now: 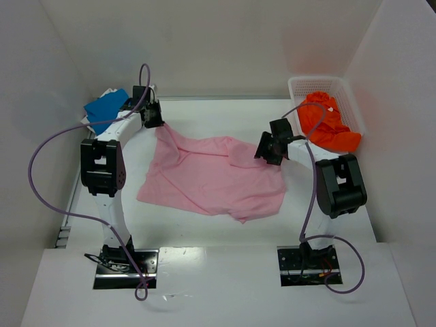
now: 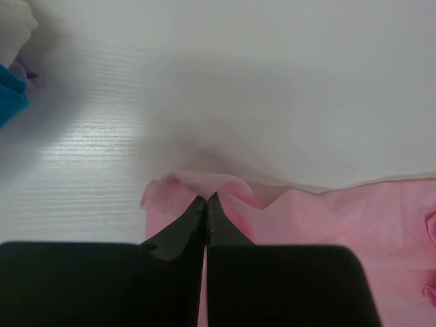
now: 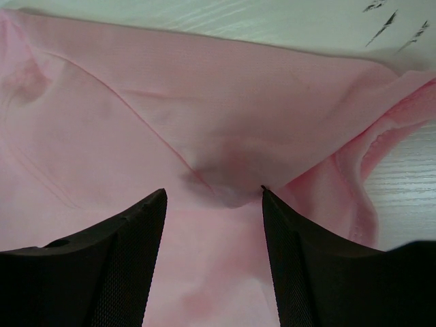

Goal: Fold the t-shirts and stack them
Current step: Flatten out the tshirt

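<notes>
The light pink t-shirt (image 1: 211,178) lies spread and wrinkled across the middle of the table. My left gripper (image 1: 155,117) is at the shirt's far left corner, shut on a pinched ridge of pink cloth (image 2: 204,184); its tips (image 2: 206,199) meet there. Over the shirt's far right part, my right gripper (image 1: 267,150) stands open, and between its two black fingers (image 3: 212,197) lies a raised fold of the pink t-shirt (image 3: 231,170). The bright blue t-shirt (image 1: 105,107) lies bunched at the back left. The orange t-shirt (image 1: 328,122) is heaped in the basket.
A white mesh basket (image 1: 300,83) stands at the back right against the wall. White walls close in the table on the left, back and right. A bit of the blue t-shirt (image 2: 10,99) shows at the left edge of the left wrist view.
</notes>
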